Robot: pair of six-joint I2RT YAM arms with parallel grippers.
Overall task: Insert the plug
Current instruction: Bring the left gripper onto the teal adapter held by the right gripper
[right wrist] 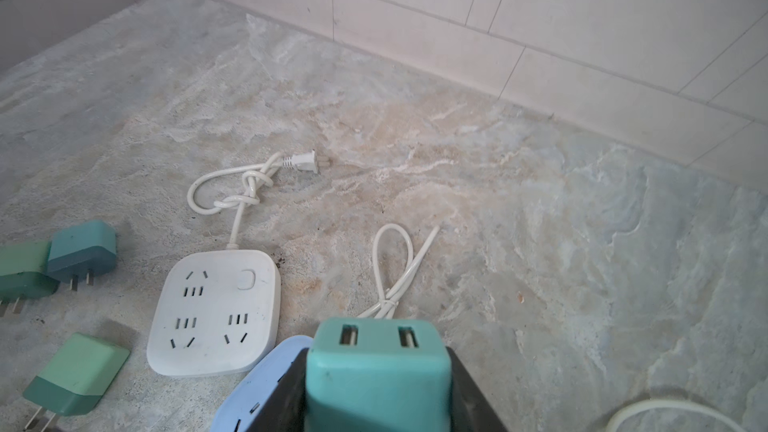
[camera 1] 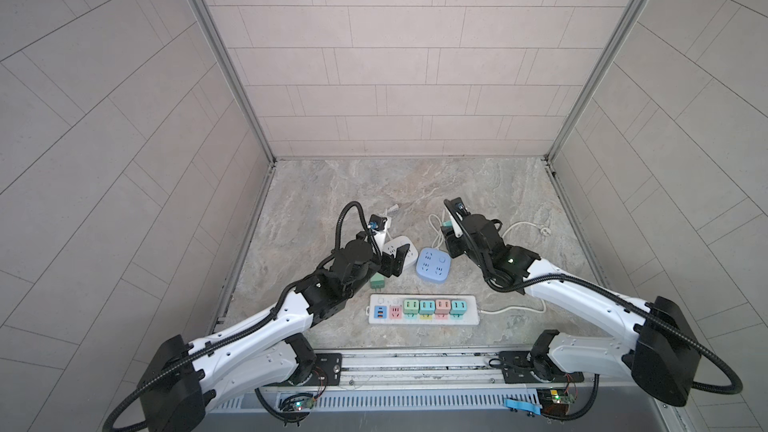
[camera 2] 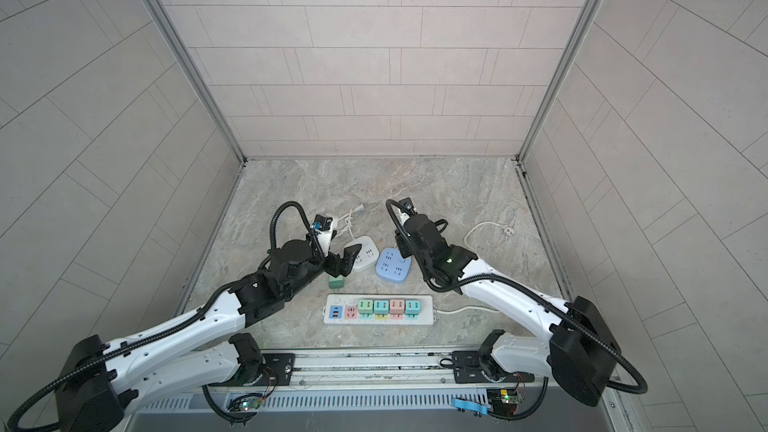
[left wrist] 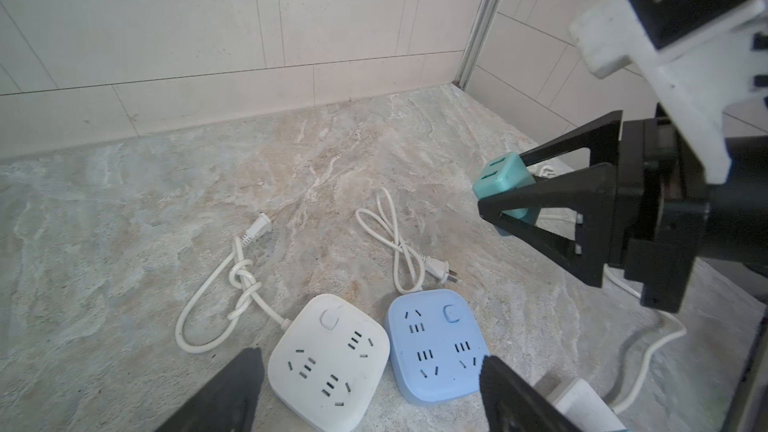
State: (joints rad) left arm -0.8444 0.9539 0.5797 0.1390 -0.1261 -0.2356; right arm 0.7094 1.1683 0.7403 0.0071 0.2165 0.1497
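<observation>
The plug (right wrist: 378,351) is a teal block with two USB slots, and my right gripper (right wrist: 378,371) is shut on it, above the far edge of the blue square socket (right wrist: 266,380). The left wrist view shows the plug (left wrist: 503,180) pinched between the black fingers, above the table. My left gripper (left wrist: 370,371) hangs open and empty over the white square socket (left wrist: 328,363) and the blue socket (left wrist: 436,342). In a top view the left gripper (camera 1: 395,261) overlaps the white socket (camera 1: 401,249); the blue socket (camera 1: 433,264) lies to its right.
A long white power strip (camera 1: 424,308) with several coloured plugs in it lies near the front edge. A loose green plug (camera 1: 377,282) sits by the left gripper, with others (right wrist: 79,371) nearby. White cords (left wrist: 241,284) trail behind the sockets. Tiled walls enclose the table.
</observation>
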